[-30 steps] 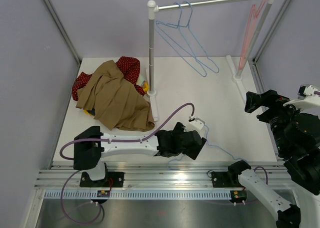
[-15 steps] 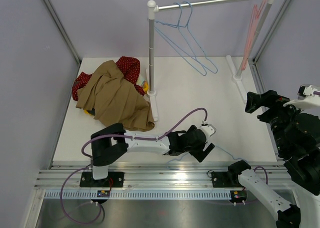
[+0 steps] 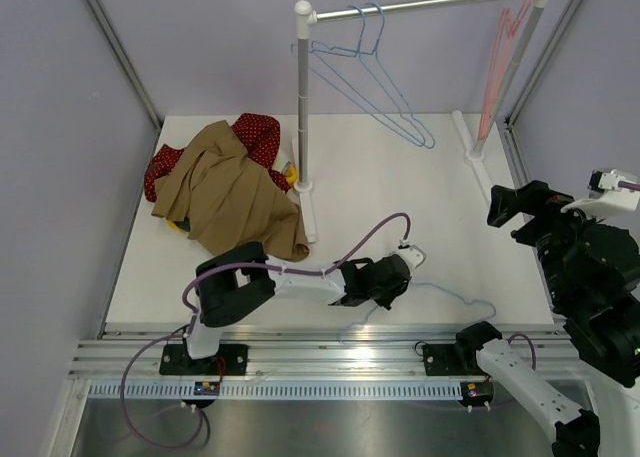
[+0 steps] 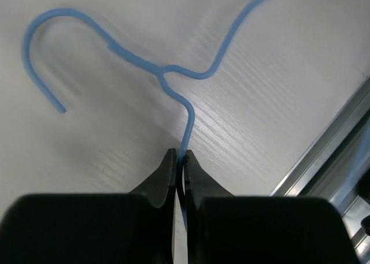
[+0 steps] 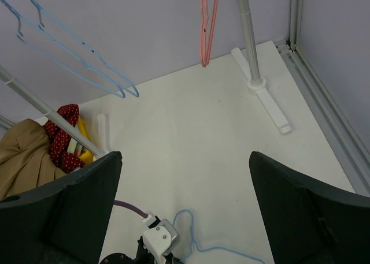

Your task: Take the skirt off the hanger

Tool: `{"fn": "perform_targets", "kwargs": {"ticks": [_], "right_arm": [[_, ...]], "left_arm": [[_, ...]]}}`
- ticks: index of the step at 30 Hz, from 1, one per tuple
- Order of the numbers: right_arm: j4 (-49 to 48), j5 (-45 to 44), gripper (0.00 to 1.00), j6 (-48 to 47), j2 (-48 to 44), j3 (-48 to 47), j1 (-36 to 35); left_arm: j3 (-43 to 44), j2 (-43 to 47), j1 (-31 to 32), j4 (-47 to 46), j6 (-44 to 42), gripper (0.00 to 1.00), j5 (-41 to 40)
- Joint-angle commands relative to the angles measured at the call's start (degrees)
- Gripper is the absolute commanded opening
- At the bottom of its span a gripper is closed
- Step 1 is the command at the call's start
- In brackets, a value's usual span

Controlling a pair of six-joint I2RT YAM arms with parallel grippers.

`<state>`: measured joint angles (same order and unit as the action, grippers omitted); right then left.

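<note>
The skirt [image 3: 230, 197], tan and pleated, lies in a heap at the table's back left, off any hanger. A blue wire hanger [image 3: 455, 295] lies flat near the front edge. My left gripper [image 3: 398, 285] is low over the table. In the left wrist view it [image 4: 180, 155] is shut on the hanger's [image 4: 173, 76] thin wire just below the neck, with the hook pointing away to the left. My right gripper [image 5: 184, 160] is raised at the right side, open and holding nothing. From there I look down on the hanger [image 5: 231, 251].
A clothes rail on a white post [image 3: 303, 107] carries two blue hangers [image 3: 375, 82] and pink hangers [image 3: 500, 67] at its right end. A red polka-dot cloth [image 3: 258, 132] and something yellow [image 3: 288, 174] lie under the skirt. Metal rails run along the front edge.
My left gripper went from wide open to shut on the hanger wire, after reaching right along the front edge. The hanger shifted right. The hanging blue hangers swung slightly.
</note>
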<state>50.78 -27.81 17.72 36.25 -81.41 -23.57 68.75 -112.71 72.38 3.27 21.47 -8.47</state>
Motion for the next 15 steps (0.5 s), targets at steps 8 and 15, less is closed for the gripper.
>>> {"fn": "perform_targets", "kwargs": {"ticks": [8, 15], "right_arm": [[-3.32, 0.91, 0.99, -1.27, 1.71, -1.03, 0.19], [-1.84, 31.9, 0.99, -5.41, 13.74, -9.55, 0.19]], "left_arm": [[-3.88, 12.13, 0.04, 6.04, -3.97, 0.0, -8.74], [-4.85, 27.16, -0.05, 16.15, -11.53, 0.0, -17.11]]}}
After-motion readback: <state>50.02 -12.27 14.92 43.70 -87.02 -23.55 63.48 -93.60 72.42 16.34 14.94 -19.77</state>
